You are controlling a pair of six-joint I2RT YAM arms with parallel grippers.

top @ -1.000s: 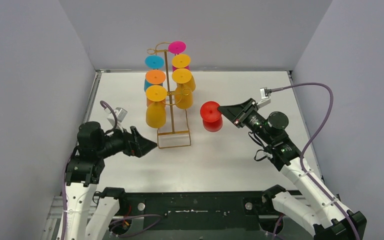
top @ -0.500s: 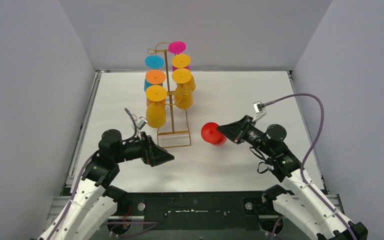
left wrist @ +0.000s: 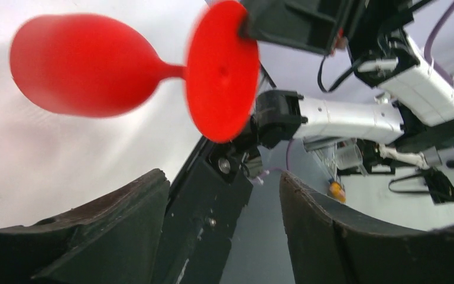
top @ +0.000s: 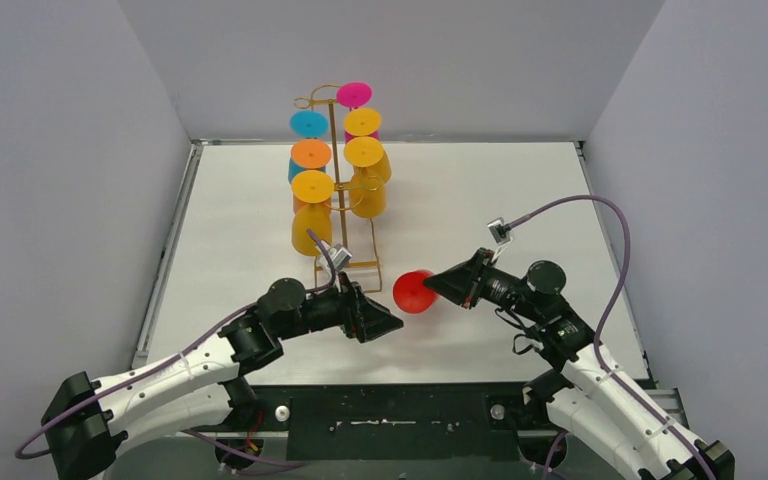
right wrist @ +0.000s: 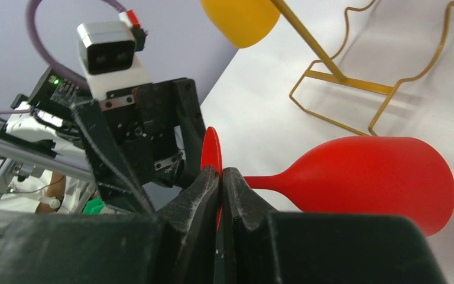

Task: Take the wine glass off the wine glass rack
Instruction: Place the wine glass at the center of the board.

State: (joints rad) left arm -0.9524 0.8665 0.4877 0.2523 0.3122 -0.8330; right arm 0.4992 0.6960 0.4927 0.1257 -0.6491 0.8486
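The gold wire wine glass rack stands at the back left of the table; its base also shows in the right wrist view. My right gripper is shut on the flat foot of a red wine glass and holds it upside down, off the rack, above the table in front of the rack. In the right wrist view the fingertips pinch the foot, bowl to the right. My left gripper is open and empty, just left of the glass; the left wrist view shows the glass above its jaws.
Several glasses still hang on the rack: yellow, orange, blue, magenta. Grey walls close the table on three sides. A black rail runs along the near edge.
My right gripper has carried the red glass forward and down, away from the rack. My left arm has swung right and forward toward the glass.
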